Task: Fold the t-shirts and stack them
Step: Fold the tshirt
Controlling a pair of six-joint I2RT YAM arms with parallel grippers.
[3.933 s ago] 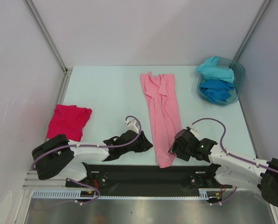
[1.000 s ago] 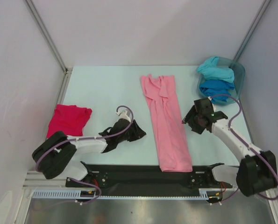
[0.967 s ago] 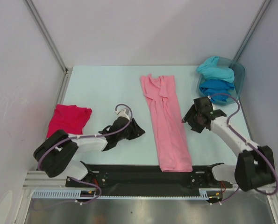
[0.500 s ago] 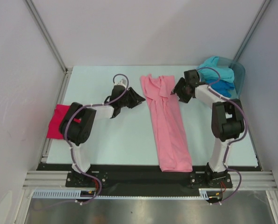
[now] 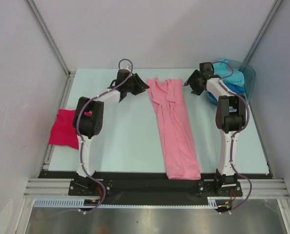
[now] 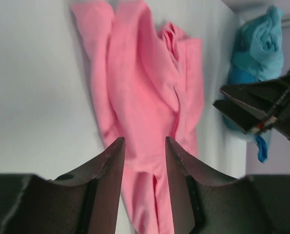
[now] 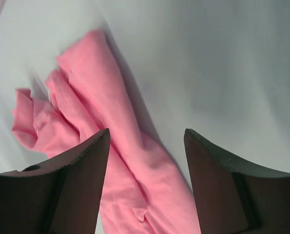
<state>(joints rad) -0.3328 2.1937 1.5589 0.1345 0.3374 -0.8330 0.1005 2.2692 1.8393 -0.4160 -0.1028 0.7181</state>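
Pink cloth shows in the gap between the dark fingers [image 6: 108,165] of the left gripper [image 6: 144,141]. These fingers stand moderately apart and hold nothing. The right gripper [image 7: 145,134] has its fingers [image 7: 81,165] wider apart and is also empty, and the pink t-shirt [image 7: 86,97] lies ahead of them toward the left of that frame.

In the top view the pink t-shirt [image 5: 176,126] lies as a long narrow strip in the centre of the table [image 5: 115,131]. Its long axis goes from the upper centre to the lower centre, leaning a little to the right. The left gripper [image 5: 139,87] is just beside the upper left corner of the strip, and the right gripper [image 5: 189,84] is just beside the upper right corner. The upper end therefore lies between them, and both arms are about equally near. I judge that the coming move is a grasp of these two corners, to bring this end down along the long axis.

The crimson t-shirt [image 5: 62,129] lies at the left edge, partly behind the left arm. The turquoise t-shirt [image 5: 230,68] and the blue t-shirt [image 5: 238,91] are in the tub [image 5: 250,78] at the upper right.

One second ago both grippers were lower in the frame, beside the middle of the strip, and now they are at its upper end. The strip itself lies as it did then.
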